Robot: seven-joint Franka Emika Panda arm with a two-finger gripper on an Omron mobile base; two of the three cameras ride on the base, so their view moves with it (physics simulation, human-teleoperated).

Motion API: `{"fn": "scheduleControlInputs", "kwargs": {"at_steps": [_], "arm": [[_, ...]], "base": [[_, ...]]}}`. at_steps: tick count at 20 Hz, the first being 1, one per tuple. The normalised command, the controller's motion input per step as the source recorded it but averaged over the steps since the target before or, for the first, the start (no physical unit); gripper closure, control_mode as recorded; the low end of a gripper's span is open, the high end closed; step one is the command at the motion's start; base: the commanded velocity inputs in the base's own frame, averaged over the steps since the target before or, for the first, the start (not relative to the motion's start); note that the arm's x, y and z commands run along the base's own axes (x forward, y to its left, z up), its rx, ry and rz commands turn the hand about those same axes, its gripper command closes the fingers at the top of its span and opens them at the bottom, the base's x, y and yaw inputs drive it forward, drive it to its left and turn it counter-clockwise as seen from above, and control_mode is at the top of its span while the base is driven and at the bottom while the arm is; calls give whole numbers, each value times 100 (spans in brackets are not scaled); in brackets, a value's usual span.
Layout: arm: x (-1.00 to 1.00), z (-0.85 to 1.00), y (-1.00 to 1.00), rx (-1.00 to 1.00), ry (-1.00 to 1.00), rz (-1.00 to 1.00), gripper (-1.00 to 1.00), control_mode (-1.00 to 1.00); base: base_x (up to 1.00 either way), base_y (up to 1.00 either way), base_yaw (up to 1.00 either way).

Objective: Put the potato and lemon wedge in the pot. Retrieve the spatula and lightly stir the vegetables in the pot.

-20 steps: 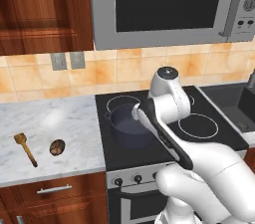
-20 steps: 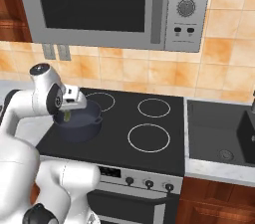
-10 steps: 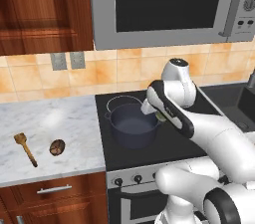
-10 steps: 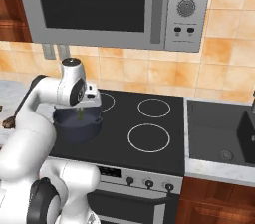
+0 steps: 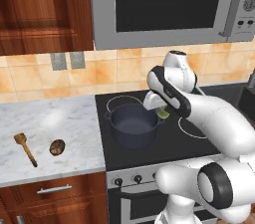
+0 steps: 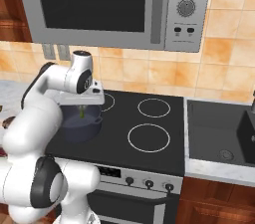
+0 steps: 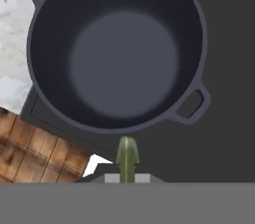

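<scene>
Gripper [image 5: 162, 112] pinches the lemon wedge [image 7: 127, 157], hanging just outside the pot [image 7: 119, 49] rim by the right loop handle; the wedge's long axis points toward the bowl. Pot sits at the stove's [image 6: 164, 133] front-left burner. Potato [image 5: 57, 147] and spatula [image 5: 26, 148] lie near the counter's [image 5: 60, 121] front edge.

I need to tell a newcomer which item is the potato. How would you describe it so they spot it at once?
Start at the marble counter left of the black stove. Near its front edge lie two small things: the potato is the brown, mottled oval lump, while the spatula to its left is orange-brown wood with a thin handle.
</scene>
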Motion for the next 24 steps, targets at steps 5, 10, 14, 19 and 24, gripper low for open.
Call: {"fn": "scheduleControlInputs", "kwargs": {"at_steps": [5, 10, 14, 19, 24], "arm": [[7, -10, 12, 0, 13, 0, 100, -100], [0, -31, 1, 0, 8, 0, 100, -100], [2, -12, 0, 0, 1, 0, 100, -100], [9, -10, 3, 0, 0, 0, 100, -100], [20, -10, 14, 0, 0, -2, 100, -100]], "base": [[0, 0, 0], [0, 0, 0], [0, 0, 0], [0, 0, 0], [0, 0, 0]]}}
